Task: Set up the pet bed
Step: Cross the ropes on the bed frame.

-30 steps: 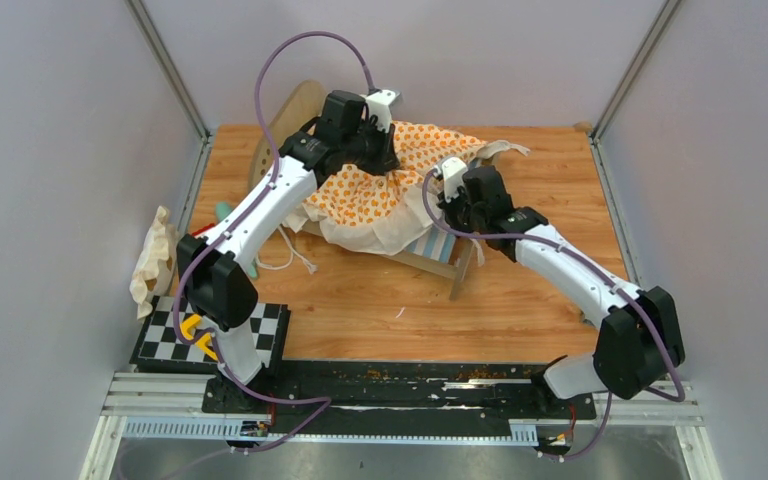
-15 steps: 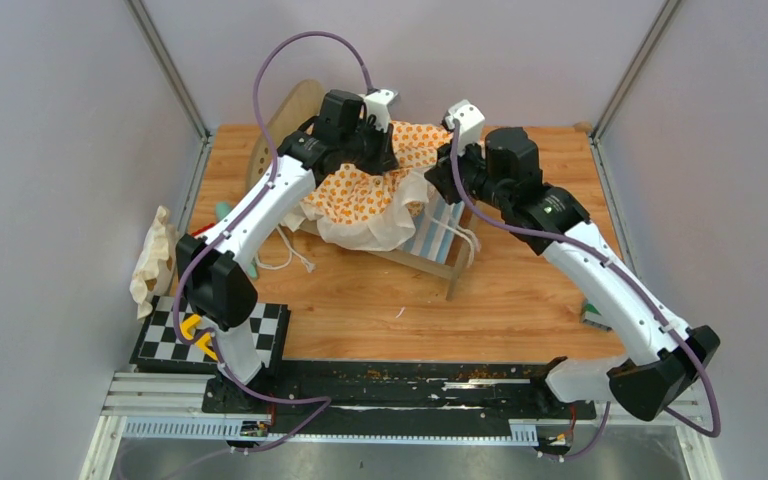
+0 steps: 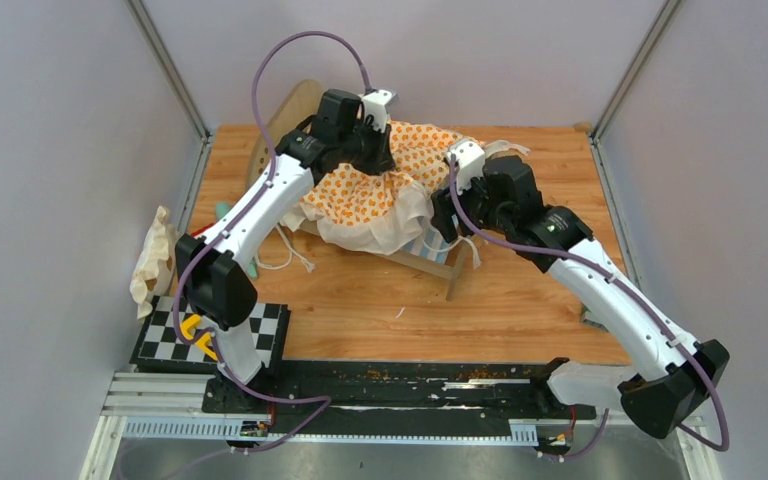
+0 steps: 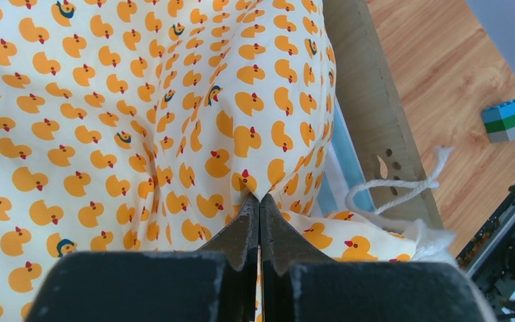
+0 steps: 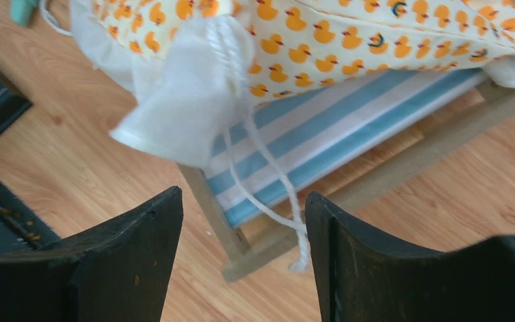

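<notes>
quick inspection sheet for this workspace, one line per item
surface: wooden table, no spill seen
job's things: pet bed with a duck-print cushion draped over it, striped base partly showing, tie cords hanging loose
clutter: toy block on the table; cream cloth at the left edge; checkered board by the left arm's base
grippers: left tool shut on the cushion; right tool open, holding nothing, near the bed's corner
cables: purple cable looping above the left arm, another along the right arm
surroundings: grey walls, metal corner posts

Bright, even, diffuse light. Faint soft shadows on surface (image 3: 520,310). Right wrist view slightly blurred; left sharp.
</notes>
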`<action>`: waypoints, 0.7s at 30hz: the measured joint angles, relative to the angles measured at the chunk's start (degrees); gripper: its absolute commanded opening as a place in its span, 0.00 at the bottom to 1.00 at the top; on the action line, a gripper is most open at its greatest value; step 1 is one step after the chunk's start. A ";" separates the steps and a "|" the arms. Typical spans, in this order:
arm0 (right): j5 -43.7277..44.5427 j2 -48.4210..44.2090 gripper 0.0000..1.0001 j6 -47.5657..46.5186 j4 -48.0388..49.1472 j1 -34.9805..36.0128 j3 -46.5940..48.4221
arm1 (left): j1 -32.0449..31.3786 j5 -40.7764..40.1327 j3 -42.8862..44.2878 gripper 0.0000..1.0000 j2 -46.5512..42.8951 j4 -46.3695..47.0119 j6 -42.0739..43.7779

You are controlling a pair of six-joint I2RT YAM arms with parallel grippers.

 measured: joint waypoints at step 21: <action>-3.58 5.51 0.79 -12.57 23.98 -0.09 -14.51 | 1.81 0.92 3.80 0.00 0.57 -2.51 1.31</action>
